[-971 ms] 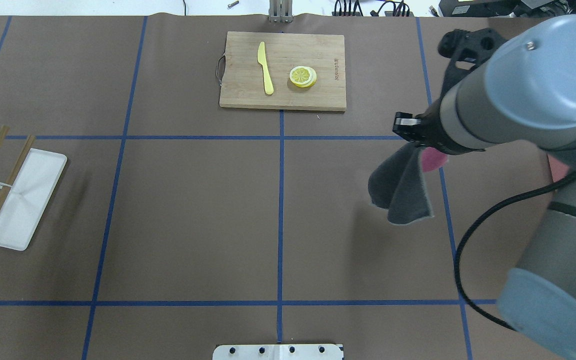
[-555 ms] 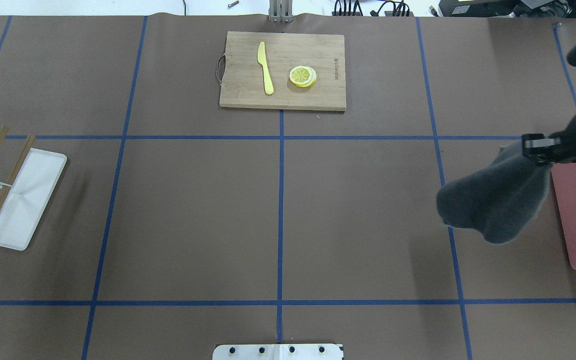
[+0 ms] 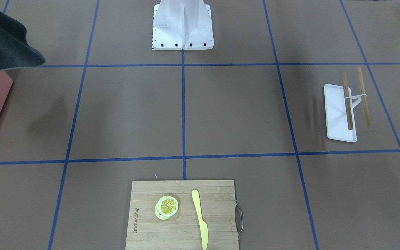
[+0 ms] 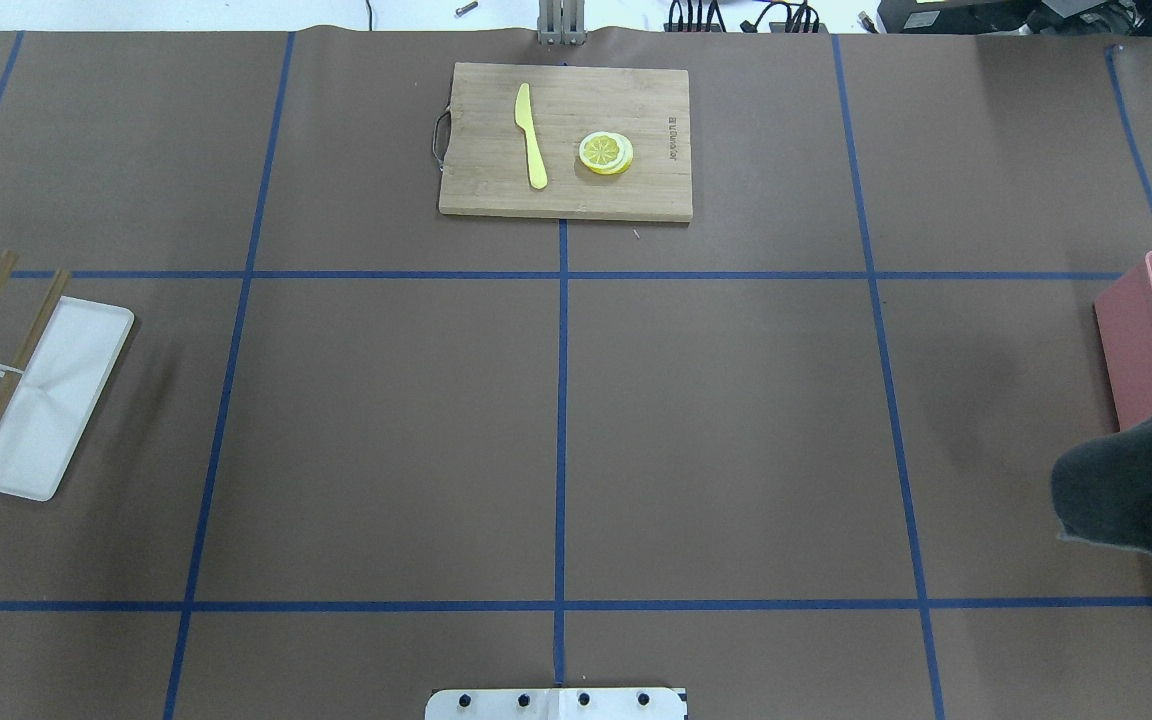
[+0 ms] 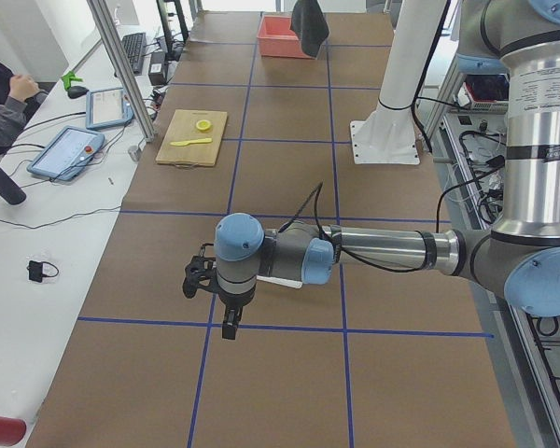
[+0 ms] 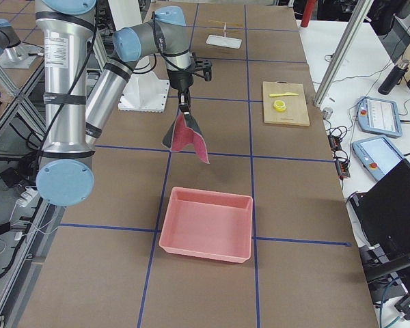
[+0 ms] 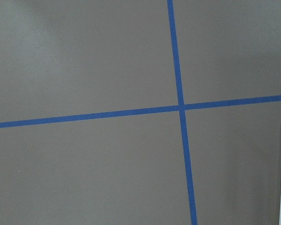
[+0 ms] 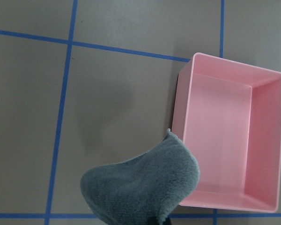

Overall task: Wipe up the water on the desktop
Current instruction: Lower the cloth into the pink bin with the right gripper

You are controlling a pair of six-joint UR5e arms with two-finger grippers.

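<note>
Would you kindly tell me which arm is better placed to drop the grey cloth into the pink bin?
Right, I'd judge. The grey cloth hangs from the right gripper, close to the pink bin, while the left gripper hangs empty over the opposite end of the desktop.

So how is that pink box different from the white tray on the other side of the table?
The pink box has tall walls; the white tray is shallow, nearly flat. The box is empty, while two wooden sticks lie lengthwise over the tray. The box sits at the robot's right end of the table, the tray at its left. Both are rectangular with rounded corners.
</note>
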